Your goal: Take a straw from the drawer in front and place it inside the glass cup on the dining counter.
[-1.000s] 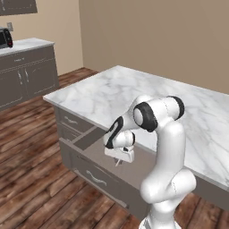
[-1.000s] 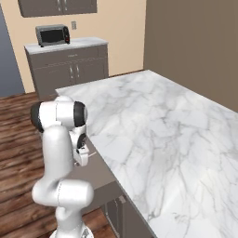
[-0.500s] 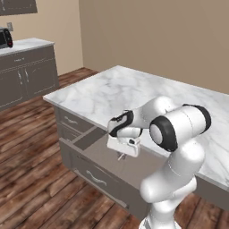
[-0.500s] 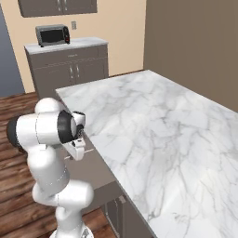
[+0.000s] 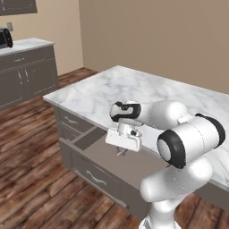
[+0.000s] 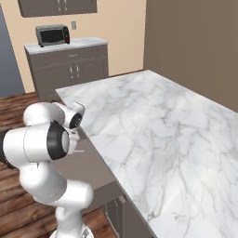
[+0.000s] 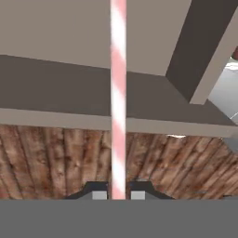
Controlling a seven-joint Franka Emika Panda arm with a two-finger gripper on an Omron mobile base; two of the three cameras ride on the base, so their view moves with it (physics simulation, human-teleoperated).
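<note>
The thin pink-and-white striped straw (image 7: pixel 118 93) is being gripped between the closed gripper (image 7: pixel 119 194) above the open dark grey-brown drawer (image 5: pixel 112 167), ready for carrying

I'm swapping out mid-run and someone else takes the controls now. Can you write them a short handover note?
Gripper: shut on the straw, which stands between the fingertips and runs straight away from the hand.
Drawer: pulled open at the front of the dining counter; the hand hangs above it.
Done: drawer opened, straw picked up.
Left: carry the straw to the glass cup and drop it in. No cup shows on the marble in these views, so find it first.
</note>
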